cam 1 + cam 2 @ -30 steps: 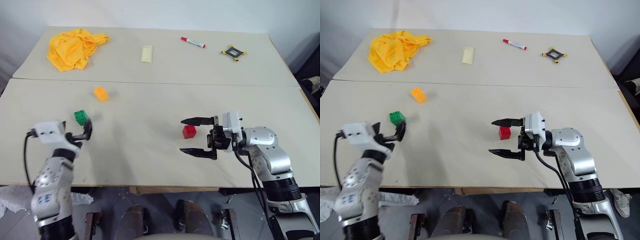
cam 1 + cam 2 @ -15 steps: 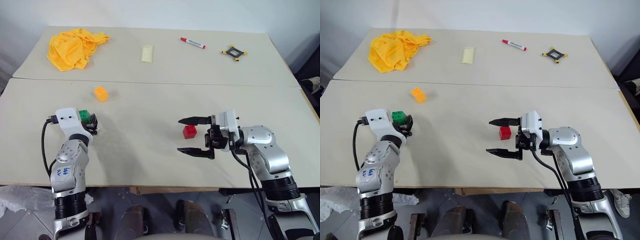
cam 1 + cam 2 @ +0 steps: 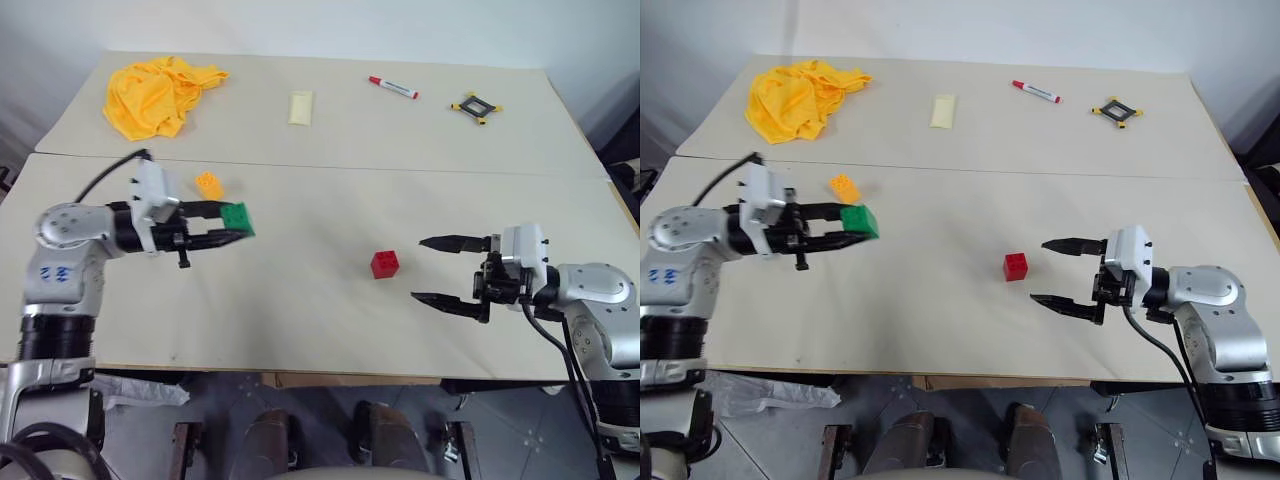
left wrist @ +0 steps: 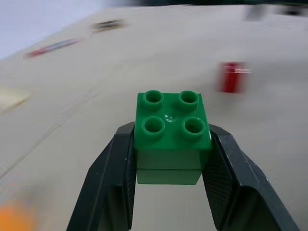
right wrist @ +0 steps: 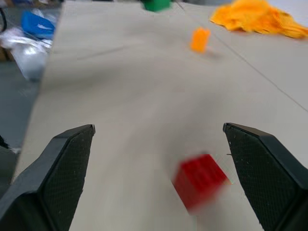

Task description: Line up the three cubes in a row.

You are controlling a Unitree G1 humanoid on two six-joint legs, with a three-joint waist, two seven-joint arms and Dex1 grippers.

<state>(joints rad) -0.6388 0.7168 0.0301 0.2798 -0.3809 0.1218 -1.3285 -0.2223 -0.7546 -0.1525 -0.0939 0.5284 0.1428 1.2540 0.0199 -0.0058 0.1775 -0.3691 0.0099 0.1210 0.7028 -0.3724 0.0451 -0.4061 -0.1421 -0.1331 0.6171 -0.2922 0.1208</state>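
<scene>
My left gripper [image 3: 232,224] is shut on the green cube [image 3: 238,217] and holds it lifted above the table, pointing right; the left wrist view shows the green cube [image 4: 171,135] studs-up between the fingers [image 4: 120,183]. The yellow-orange cube [image 3: 209,185] lies on the table just behind that gripper. The red cube [image 3: 385,264] sits near the table's middle. My right gripper [image 3: 436,270] is open, pointing left, a short way right of the red cube [image 5: 199,181] and apart from it.
At the back of the table lie a yellow cloth [image 3: 155,92], a pale yellow flat piece [image 3: 300,107], a red marker [image 3: 393,87] and a black square frame with yellow corners [image 3: 471,106]. A seam [image 3: 400,169] runs across the table.
My left gripper has shut on the green cube, lifted it and swung it rightward, turning to point right. My right gripper has drawn back to the right, away from the red cube, still open.
</scene>
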